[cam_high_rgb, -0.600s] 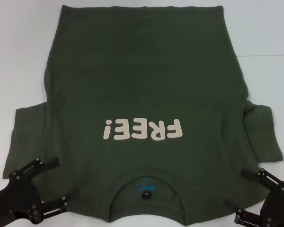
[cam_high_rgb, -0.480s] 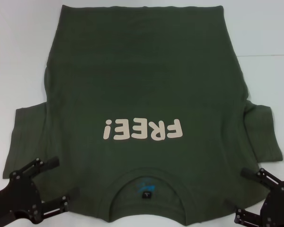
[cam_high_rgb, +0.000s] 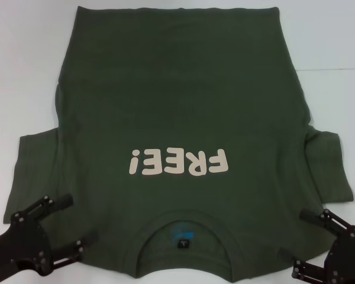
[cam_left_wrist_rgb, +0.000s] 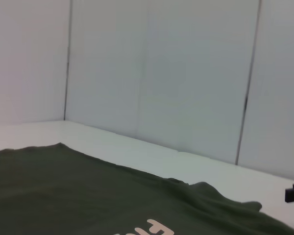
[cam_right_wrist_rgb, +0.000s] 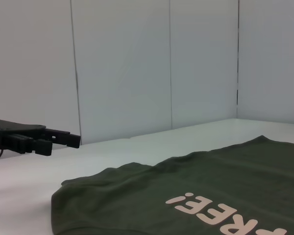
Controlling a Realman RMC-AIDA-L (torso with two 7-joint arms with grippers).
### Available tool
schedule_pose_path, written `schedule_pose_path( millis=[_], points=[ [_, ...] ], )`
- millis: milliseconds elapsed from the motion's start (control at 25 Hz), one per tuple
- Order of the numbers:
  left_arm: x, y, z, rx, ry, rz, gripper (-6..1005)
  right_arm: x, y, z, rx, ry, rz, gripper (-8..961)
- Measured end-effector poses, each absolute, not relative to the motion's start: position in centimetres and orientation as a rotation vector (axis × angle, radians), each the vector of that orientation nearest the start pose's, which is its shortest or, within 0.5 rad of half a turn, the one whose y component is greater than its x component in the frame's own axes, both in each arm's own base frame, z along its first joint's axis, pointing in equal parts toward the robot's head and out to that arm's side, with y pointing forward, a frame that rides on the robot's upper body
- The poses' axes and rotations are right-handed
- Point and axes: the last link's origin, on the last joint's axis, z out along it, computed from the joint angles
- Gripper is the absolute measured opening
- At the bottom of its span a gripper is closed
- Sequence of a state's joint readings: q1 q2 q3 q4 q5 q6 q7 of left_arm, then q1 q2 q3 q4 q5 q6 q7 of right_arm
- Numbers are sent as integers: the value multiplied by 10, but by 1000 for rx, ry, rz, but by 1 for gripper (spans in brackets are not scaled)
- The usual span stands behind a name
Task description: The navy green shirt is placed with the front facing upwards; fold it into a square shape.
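Hovering at seven o'clock, the left gripper (cam_high_rgb: 71, 222) has its jaws spread wide over the near left shoulder of the navy green shirt (cam_high_rgb: 177, 106). At five o'clock the right gripper (cam_high_rgb: 305, 242) is likewise released, over the opposite shoulder. Between them lies the collar (cam_high_rgb: 182, 236), nearest the robot. Beyond it the shirt lies flat on the white table (cam_high_rgb: 23, 71), lettering (cam_high_rgb: 178, 161) up, hem toward twelve o'clock.

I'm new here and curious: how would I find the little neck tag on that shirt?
Start at the navy green shirt spread over the white table. Follow it to the ribbed collar nearest the robot, below the cream "FREE!" lettering. The small black neck tag sits inside that curve.
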State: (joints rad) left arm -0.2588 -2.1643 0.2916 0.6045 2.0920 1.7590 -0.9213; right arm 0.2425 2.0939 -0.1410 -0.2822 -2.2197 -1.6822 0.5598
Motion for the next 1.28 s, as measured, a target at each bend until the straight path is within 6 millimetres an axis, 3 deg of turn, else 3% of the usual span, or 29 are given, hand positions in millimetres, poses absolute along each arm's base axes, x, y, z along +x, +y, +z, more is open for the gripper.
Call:
schedule_pose_path(
  millis=[440,480,720,840,1000,1280],
  points=[
    [-333,238,30,-2370,-1015,-938,904,344,197,-30,-2387,411,831,916],
    [-336,242,44,-2329,-1150,-939,904,344,197,-30,-2387,411,832,916],
    [-343,252,78,-2215,-1402,-907,904,344,197,-30,-2385,413,834,916],
    [-344,260,94,-2162,-1593,-786,904,344,197,-29,-2384,426,839,916],
    [-341,268,100,-2140,-1713,-704,904,344,197,-29,-2384,430,840,915],
    [-346,292,95,-2049,-1850,-416,904,344,199,-29,-2392,433,838,915]
  ],
)
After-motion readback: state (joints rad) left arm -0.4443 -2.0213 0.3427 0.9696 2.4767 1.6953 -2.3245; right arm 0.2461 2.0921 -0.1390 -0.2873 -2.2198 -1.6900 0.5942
